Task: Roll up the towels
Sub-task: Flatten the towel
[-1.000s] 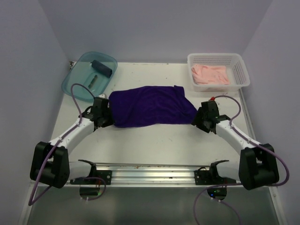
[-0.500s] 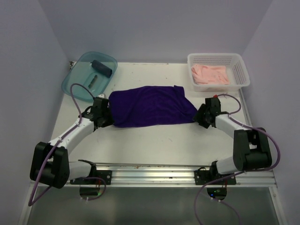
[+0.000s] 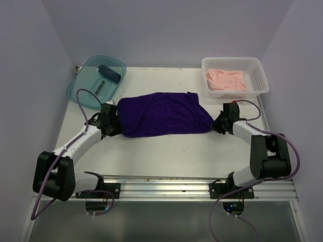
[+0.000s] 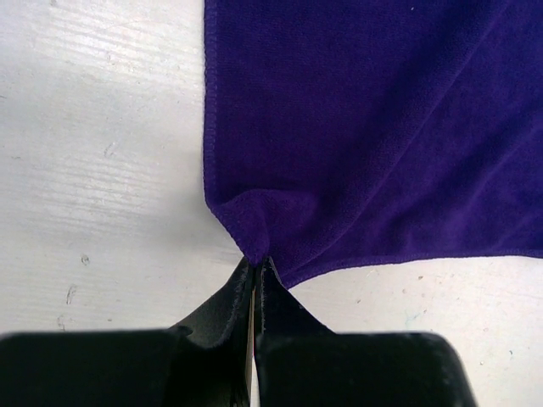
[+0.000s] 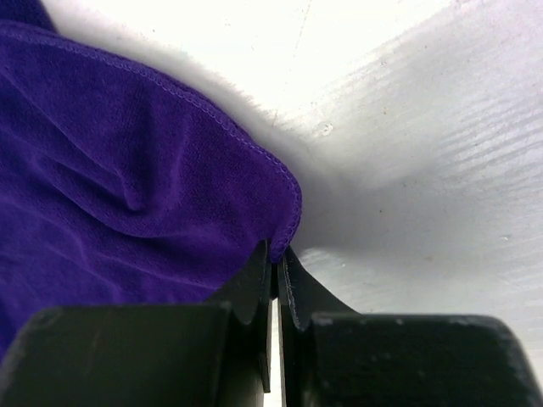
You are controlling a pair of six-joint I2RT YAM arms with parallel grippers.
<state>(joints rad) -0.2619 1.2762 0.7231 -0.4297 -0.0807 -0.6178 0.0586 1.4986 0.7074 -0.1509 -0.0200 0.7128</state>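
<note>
A deep purple towel (image 3: 162,114) lies spread flat across the middle of the table. My left gripper (image 3: 114,128) is shut on its near-left corner; in the left wrist view the cloth (image 4: 356,127) bunches into the tips of that gripper (image 4: 257,260). My right gripper (image 3: 215,127) is shut on the towel's near-right corner, and the right wrist view shows the hem (image 5: 127,161) pinched in its tips (image 5: 277,251). A pale pink towel (image 3: 226,80) lies crumpled in the white basket (image 3: 258,75). A dark slate-blue towel (image 3: 111,73), rolled, lies in the teal tub (image 3: 86,70).
The teal tub stands at the back left and also holds a small grey object (image 3: 100,87). At the back right is the white basket. A metal rail (image 3: 166,184) runs along the near edge between the arm bases. Walls close in on the table on three sides.
My right gripper has moved in to the purple towel's near-right corner and closed on it, its arm folding up. The left gripper has stayed shut on the left corner.
</note>
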